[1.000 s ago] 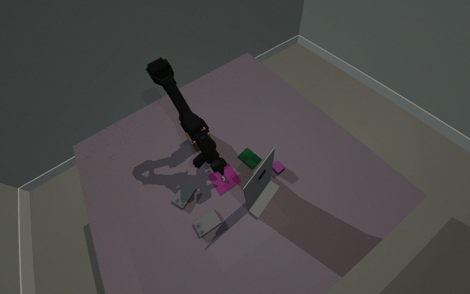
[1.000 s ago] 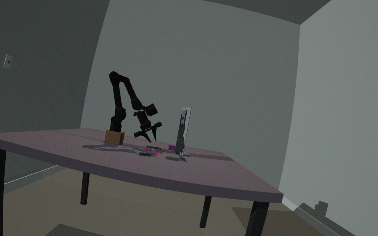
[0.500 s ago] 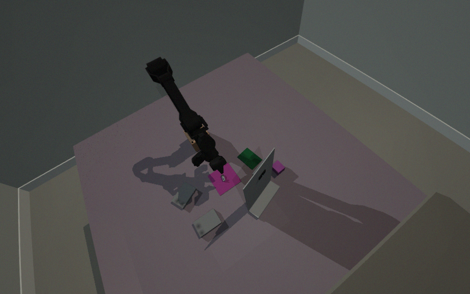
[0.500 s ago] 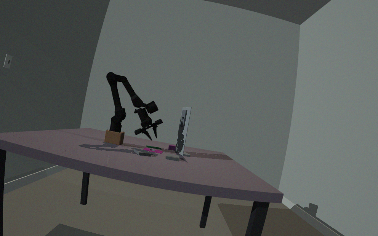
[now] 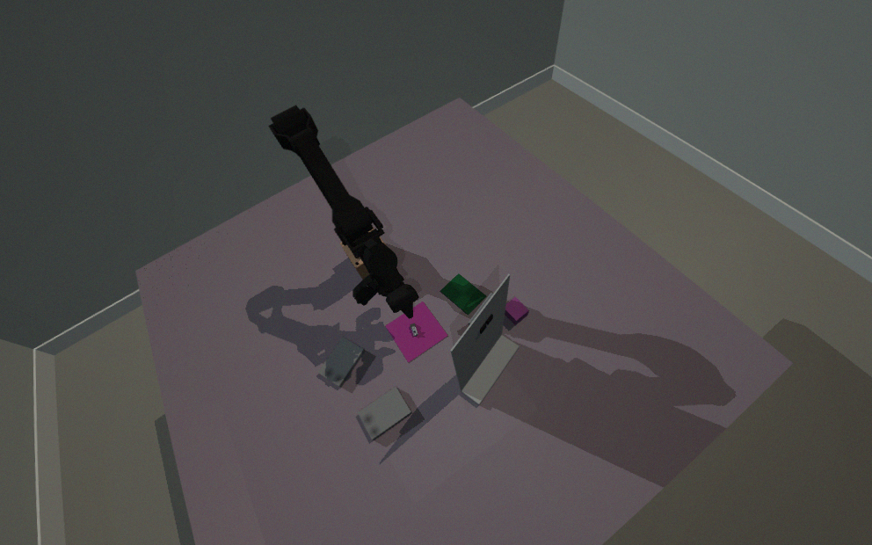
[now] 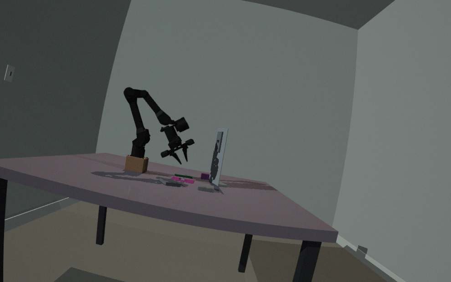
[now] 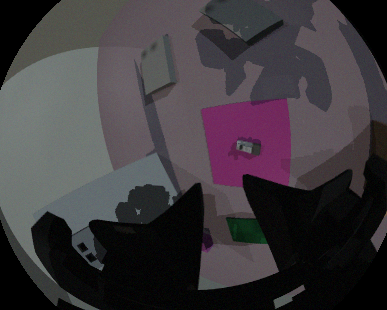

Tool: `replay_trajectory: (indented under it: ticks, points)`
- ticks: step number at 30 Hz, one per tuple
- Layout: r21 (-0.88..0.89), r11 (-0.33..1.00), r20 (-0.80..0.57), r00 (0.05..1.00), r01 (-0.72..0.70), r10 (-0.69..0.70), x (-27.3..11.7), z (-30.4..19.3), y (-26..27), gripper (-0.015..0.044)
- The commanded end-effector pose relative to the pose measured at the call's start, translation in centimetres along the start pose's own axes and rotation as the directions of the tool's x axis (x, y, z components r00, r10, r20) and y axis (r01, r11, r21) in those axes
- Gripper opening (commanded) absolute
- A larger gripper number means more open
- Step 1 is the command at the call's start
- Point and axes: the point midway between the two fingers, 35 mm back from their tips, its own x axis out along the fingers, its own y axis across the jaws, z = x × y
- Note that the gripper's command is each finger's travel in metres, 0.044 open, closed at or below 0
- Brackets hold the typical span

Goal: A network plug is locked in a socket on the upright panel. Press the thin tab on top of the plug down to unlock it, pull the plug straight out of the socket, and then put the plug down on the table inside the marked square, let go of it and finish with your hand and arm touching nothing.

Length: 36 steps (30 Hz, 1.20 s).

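The plug (image 5: 411,325) (image 6: 182,179) (image 7: 248,145) lies on the pink square (image 5: 425,345) (image 6: 189,181) (image 7: 222,125), inside its edges with pink showing all around it. It is out of the upright panel (image 5: 473,338) (image 6: 222,158) (image 7: 97,200) and well apart from it, so the unlocking, the pull and the placing all look done.

The claw (image 5: 410,314) (image 6: 184,162) (image 7: 222,184) stands partly open, neither wide nor shut, with nothing between its 2 fingers. In the exterior view it hangs above the desk (image 5: 561,271) (image 6: 62,175) (image 7: 117,110), apart from the plug, the square and the panel. The arm (image 5: 323,176) (image 6: 152,105) appears to touch none of the loose things either.

The 2 grey blocks, 1 darker (image 5: 344,359) (image 6: 172,183) (image 7: 247,20) and 1 paler (image 5: 385,411) (image 6: 206,188) (image 7: 157,65), lie off the square, as does the green slab (image 5: 461,293) (image 6: 183,176) (image 7: 246,230).

By my judgement the task is complete or all but complete: the release is made, and what is left is at most to stay away from everything. The main risk would be dipping again and nudging the plug. Whether its tab is undamaged, I cannot tell at this size.
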Motion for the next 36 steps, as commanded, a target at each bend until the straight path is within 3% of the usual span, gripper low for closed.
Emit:
replay_trajectory:
  ticks: [1, 36]
  points:
    - [0.004, 1.000, 0.005, 1.000, -0.006, 0.006, -0.6, 0.1, 0.5, 0.0156]
    - [0.001, 1.000, 0.002, 1.000, -0.002, 0.002, -5.8, 0.0, 3.9, 0.0156]
